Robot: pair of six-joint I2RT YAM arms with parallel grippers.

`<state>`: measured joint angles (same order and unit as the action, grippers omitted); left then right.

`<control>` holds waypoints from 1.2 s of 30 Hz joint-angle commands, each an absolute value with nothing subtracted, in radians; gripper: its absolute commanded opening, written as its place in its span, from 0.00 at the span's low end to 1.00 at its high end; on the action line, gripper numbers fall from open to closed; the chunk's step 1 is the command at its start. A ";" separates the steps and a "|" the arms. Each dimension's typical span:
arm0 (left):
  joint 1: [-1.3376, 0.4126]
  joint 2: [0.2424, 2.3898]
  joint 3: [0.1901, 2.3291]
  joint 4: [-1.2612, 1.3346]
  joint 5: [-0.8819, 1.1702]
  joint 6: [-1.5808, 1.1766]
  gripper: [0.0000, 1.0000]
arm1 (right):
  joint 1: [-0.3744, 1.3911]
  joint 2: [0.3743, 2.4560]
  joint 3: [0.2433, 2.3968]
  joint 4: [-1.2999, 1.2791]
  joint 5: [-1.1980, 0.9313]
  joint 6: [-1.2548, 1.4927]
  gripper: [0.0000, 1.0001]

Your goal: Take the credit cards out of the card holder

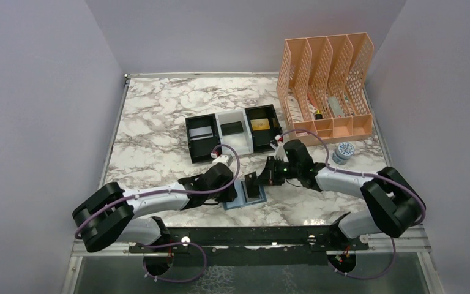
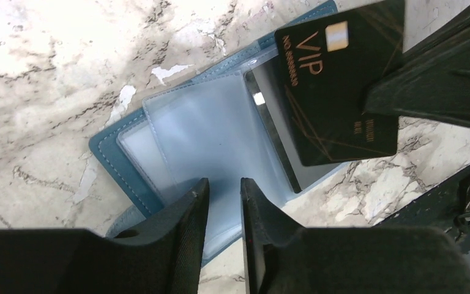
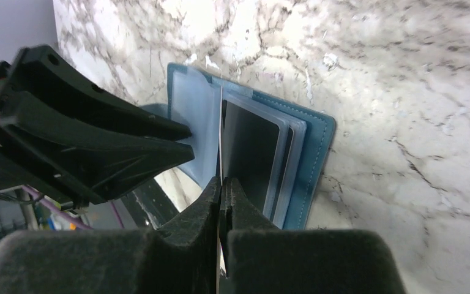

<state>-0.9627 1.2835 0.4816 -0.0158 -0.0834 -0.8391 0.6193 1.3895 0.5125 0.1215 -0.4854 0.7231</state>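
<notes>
Orange file rack (image 1: 294, 61) beside tray (image 1: 190, 138) (three compartments).

One card holder (image 2: 113, 153): blue bifold, lying open and flat on my counter (image 2: 37, 61), clear sleeves fanned up. One black VIP card (image 2: 336, 79): gold lettering, out of its sleeve, tilted above one end of the holder. I see another dark card (image 3: 251, 153) still sleeved.
</notes>
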 commanded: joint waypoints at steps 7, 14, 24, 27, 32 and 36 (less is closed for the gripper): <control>-0.963 1.140 0.474 -0.170 -0.184 -0.835 0.43 | 0.616 1.455 0.565 0.198 -0.675 0.765 0.01; -0.963 1.049 0.457 -0.232 -0.243 -0.852 0.51 | 0.618 1.569 0.617 0.157 -0.707 0.769 0.01; -0.962 0.961 0.427 -0.286 -0.285 -0.886 0.67 | 0.622 1.650 0.629 0.139 -0.697 0.784 0.01; -0.961 0.966 0.412 -0.287 -0.279 -0.888 0.73 | 0.623 1.648 0.629 0.161 -0.721 0.794 0.01; -0.961 0.994 0.401 -0.289 -0.269 -0.899 0.74 | 0.623 1.627 0.626 0.190 -0.750 0.810 0.01; -0.961 0.993 0.380 -0.245 -0.255 -0.899 0.72 | 0.623 1.569 0.632 0.188 -0.733 0.804 0.01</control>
